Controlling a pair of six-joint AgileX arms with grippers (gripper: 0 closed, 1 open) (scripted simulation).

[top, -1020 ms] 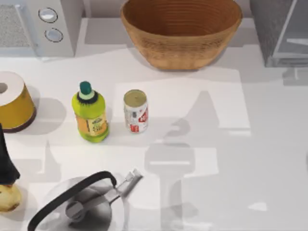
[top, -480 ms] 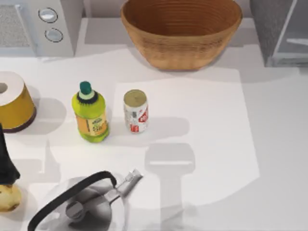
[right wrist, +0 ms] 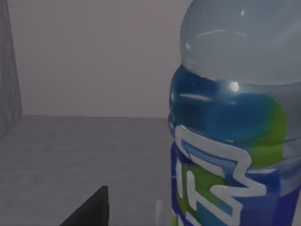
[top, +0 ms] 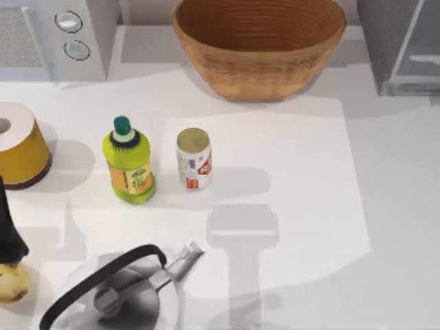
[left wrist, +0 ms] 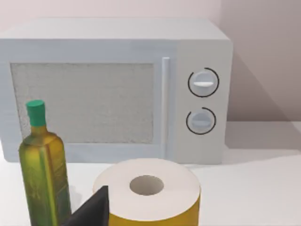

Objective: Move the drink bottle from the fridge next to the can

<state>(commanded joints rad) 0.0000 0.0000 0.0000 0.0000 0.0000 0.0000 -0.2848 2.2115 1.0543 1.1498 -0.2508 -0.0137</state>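
Near edge, top view: kettle (top: 117, 292) at lower left, unchanged. Mid frame: can (top: 194, 159) upright, yellow-green bottle (top: 128, 161) just beside it on its left; neither has shifted over the last second.

Change noted: a second ago an arm-shaped shadow lay on the tabletop (top: 309, 172) right of the can, with broken bands of shade toward the upper right. That shadow is now gone and a plain lit patch is left. The pale door panel of the fridge (top: 385, 41), upper right corner, has also altered slightly in outline.

Far, right wrist view: the drink bottle (right wrist: 235, 132) is seen very close, upright on the grey fridge floor, speckled wall at the frame's left edge. The right gripper (right wrist: 91, 207) is beside it. Whether it is open or closed cannot be told.

Left gripper (left wrist: 91, 209): parked before the yellow roll (left wrist: 148, 193) and microwave (left wrist: 117, 89); state likewise cannot be told.

Judgement: the right arm has been brought into the fridge for the grasp. The bottle is not yet out, and the space right of the can is taken as the likely set-down spot.
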